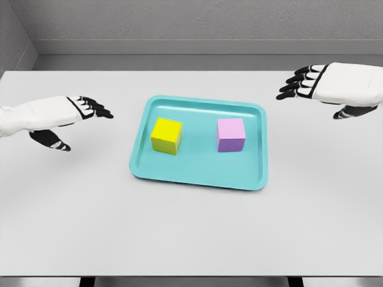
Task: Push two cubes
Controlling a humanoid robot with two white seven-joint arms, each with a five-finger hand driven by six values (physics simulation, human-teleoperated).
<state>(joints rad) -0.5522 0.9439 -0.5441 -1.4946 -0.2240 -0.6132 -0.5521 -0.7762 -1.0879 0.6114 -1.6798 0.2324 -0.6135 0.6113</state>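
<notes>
On the flat white table (191, 233) sits a teal rectangular tray with a raised rim (197, 178), roughly centred, both cubes inside it. Left hand (72, 113) hovers over the table left of the tray, fingers extended and relaxed, holding nothing. Right hand (323, 84) hangs near the tray's far right corner, fingers loosely spread, also empty. Neither hand touches tray or cubes.

Risks, as judged: the rim stands between each hand and its cube, so a low sideways approach would likely catch the tray wall and shove the whole tray, carrying both cubes. A push high on a cube may tip it rather than slide it. Off-centre contact could spin a cube.

Solid yellow cube (166, 135) rests in the tray's left half, slightly rotated, near the left wall. Matte purple cube (231, 134) rests in the right half, squarer to the view, well apart from the yellow one. Both upright, flat on the tray floor.
</notes>
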